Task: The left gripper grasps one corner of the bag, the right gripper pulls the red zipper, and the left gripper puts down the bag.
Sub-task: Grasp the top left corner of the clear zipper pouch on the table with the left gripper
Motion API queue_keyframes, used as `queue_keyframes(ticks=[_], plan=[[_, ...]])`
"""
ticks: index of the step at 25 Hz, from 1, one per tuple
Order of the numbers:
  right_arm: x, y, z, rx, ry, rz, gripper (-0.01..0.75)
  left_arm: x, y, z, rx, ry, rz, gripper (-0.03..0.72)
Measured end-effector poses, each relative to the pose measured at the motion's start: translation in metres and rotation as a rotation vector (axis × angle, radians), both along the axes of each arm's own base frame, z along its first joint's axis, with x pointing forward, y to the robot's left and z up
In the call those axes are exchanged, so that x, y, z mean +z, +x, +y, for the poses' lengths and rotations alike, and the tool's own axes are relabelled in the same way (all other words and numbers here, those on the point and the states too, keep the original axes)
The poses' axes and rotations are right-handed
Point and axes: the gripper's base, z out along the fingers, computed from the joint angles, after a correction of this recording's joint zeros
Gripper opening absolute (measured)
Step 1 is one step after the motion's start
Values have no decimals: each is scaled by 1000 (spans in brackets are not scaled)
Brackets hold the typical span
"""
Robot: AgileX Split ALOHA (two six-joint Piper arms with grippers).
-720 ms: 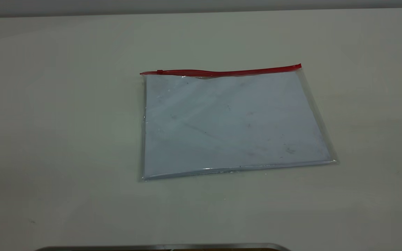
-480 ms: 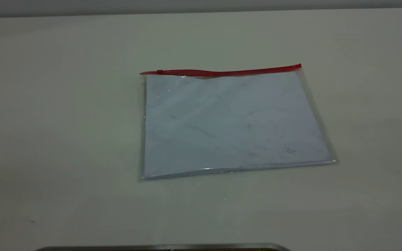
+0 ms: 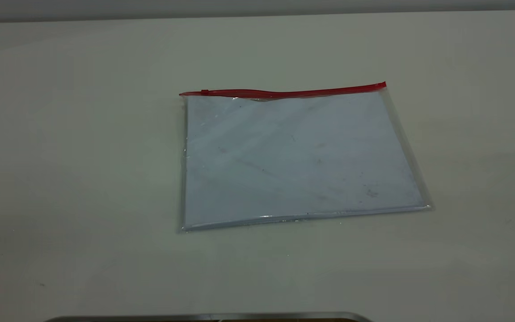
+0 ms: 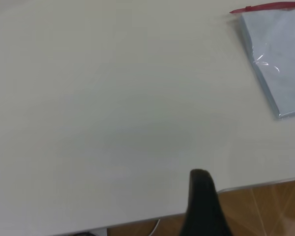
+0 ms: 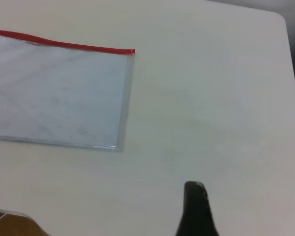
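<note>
The bag (image 3: 293,156) lies flat on the pale table, a clear pouch with a bluish-white face. The red zipper (image 3: 284,93) runs along its far long edge, with the small red slider tab (image 3: 204,92) near the left end. Neither gripper shows in the exterior view. In the left wrist view only a black tip of my left gripper (image 4: 201,196) shows, over the table's near edge, well away from the bag (image 4: 280,64). In the right wrist view a black tip of my right gripper (image 5: 195,206) is above bare table, apart from the bag's right corner (image 5: 120,145).
The pale table (image 3: 83,156) surrounds the bag on all sides. A dark metal-rimmed edge (image 3: 208,317) sits at the front. Wooden floor (image 4: 265,206) shows beyond the table's near edge. The table's rounded far right corner (image 5: 280,19) shows in the right wrist view.
</note>
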Motion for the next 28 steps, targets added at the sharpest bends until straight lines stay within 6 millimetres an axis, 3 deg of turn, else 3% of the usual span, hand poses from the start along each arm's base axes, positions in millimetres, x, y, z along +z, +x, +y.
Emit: queue_keyframes(ticks=[23,28], plan=[[0,0,0,0,0,0,584,0,0,0,2,-4,-2,582],[6,1,0,-14,17,-25,584,25,17,0,45,-54,-19,582]])
